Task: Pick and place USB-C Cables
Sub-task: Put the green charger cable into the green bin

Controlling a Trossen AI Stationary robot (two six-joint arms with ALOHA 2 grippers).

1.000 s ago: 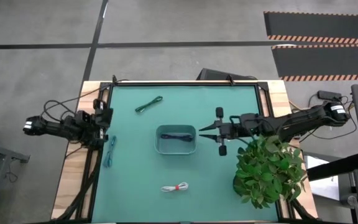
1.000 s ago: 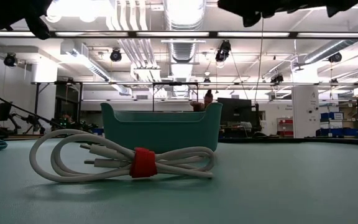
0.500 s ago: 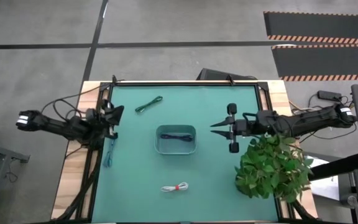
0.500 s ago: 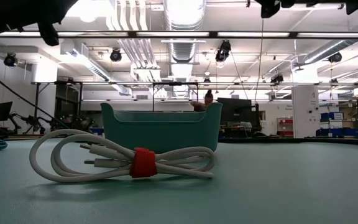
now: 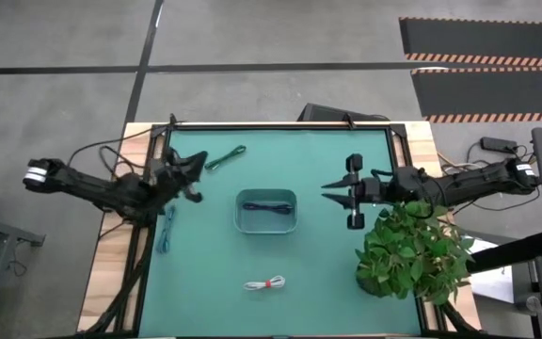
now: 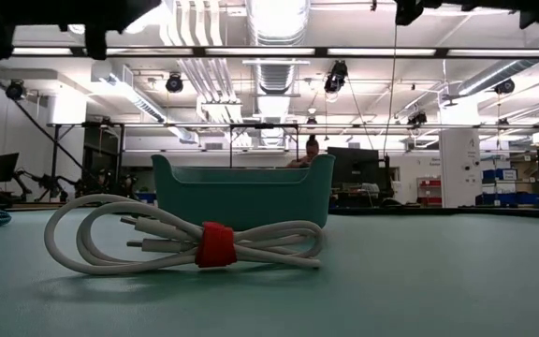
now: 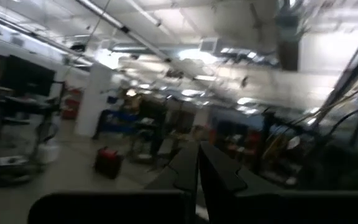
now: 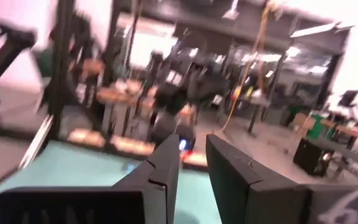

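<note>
The green cable [image 5: 226,158] lies on the mat at the far left. The teal cable [image 5: 166,229] lies near the left edge. The dark blue cable [image 5: 269,206] lies inside the pale tray [image 5: 243,218]. The white cable with a red tie [image 5: 265,283] lies at the near middle and fills the low view [image 6: 185,245]. My left gripper [image 5: 195,166] hovers just left of the green cable, shut and empty, and its wrist view [image 7: 197,149] looks up at the ceiling. My right gripper [image 5: 327,188] hovers right of the tray, open and empty, also in its wrist view [image 8: 192,149].
A potted green plant [image 5: 407,250] stands at the table's right near corner, under the right arm. The tray [image 6: 241,192] stands behind the white cable in the low view. Bare mat [image 5: 346,273] lies between the tray and the plant.
My left gripper has gone from the table's left edge toward the right and far side, up to the green cable. My right gripper has drawn back from the tray toward the table's right edge. No cable has moved.
</note>
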